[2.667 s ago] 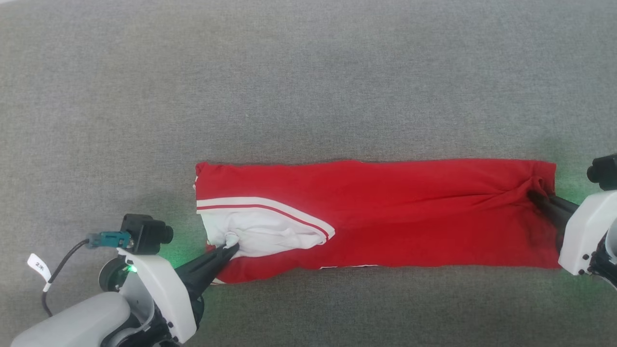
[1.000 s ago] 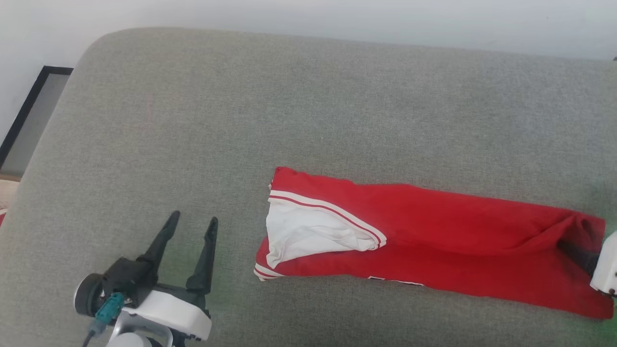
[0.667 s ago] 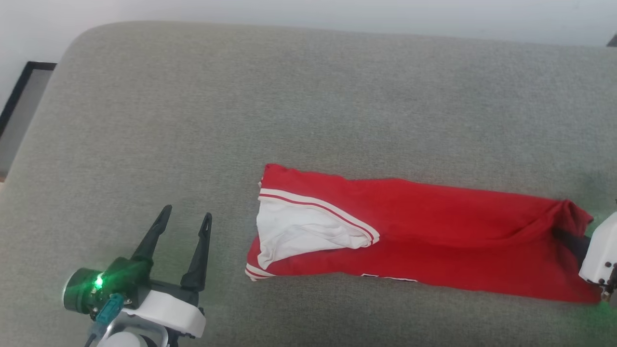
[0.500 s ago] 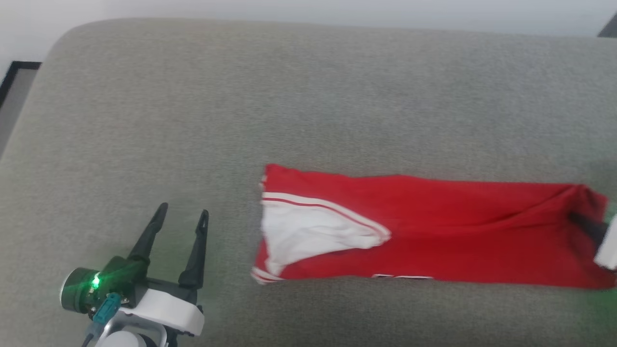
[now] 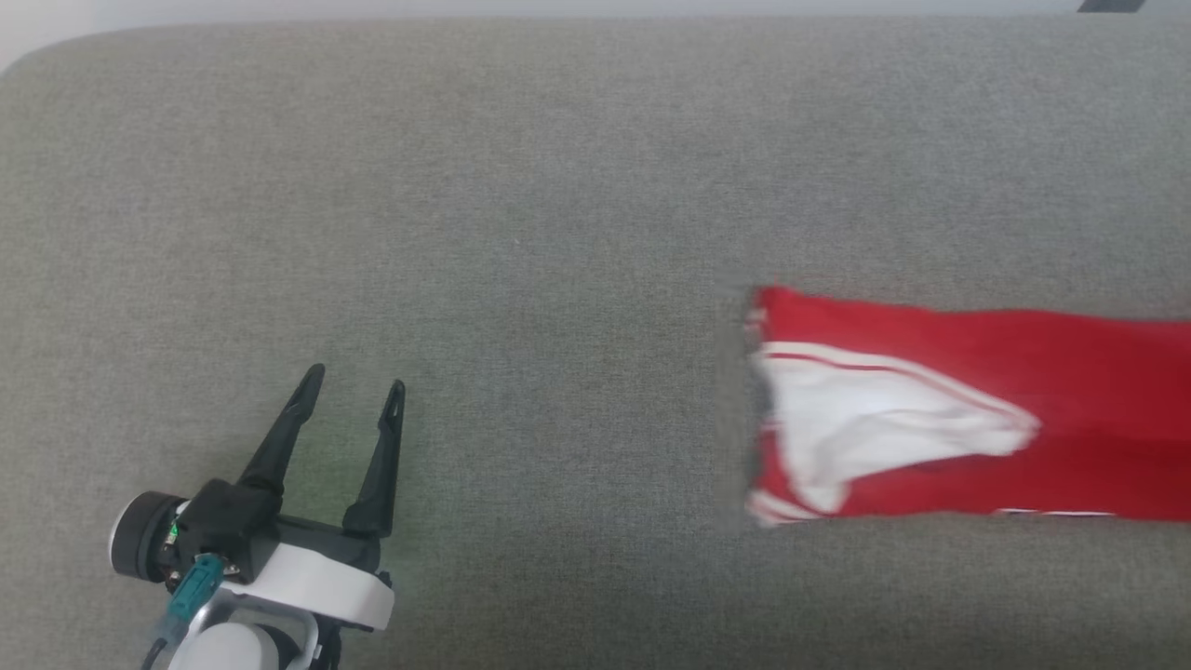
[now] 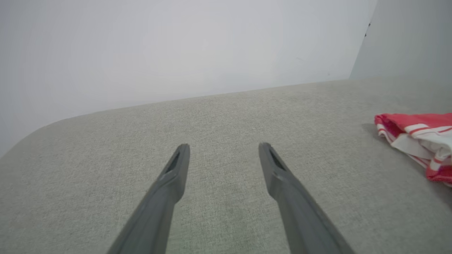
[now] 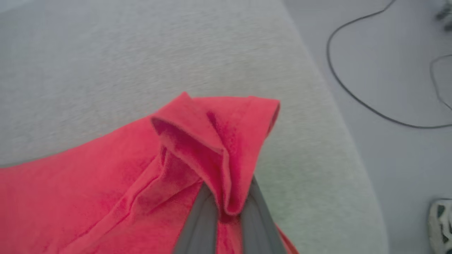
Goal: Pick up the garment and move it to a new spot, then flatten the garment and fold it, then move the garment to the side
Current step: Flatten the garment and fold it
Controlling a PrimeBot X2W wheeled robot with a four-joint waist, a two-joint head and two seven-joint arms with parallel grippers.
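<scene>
The garment (image 5: 1070, 409) lies folded in a long red strip on the grey cushion (image 5: 521, 233), its white sleeve and striped trim at the left end, and it runs off the head view's right edge. Only a thin white edge of the number print shows. My left gripper (image 5: 356, 380) stands open over bare cushion, far left of the garment. In the left wrist view its fingers (image 6: 176, 173) are spread with nothing between them, and the garment (image 6: 416, 137) sits at the right edge. My right gripper (image 7: 227, 211) is shut on a bunched red fold of the garment (image 7: 106, 176).
The cushion's right edge (image 7: 339, 116) drops to a pale floor with a dark cable (image 7: 356, 98) and a shoe (image 7: 439, 218). A white wall (image 6: 176, 46) rises behind the cushion's far edge.
My left gripper let go of the white sleeve, opened and drew back left. The right gripper has dragged the garment to the right across the cushion. The head camera has also shifted.
</scene>
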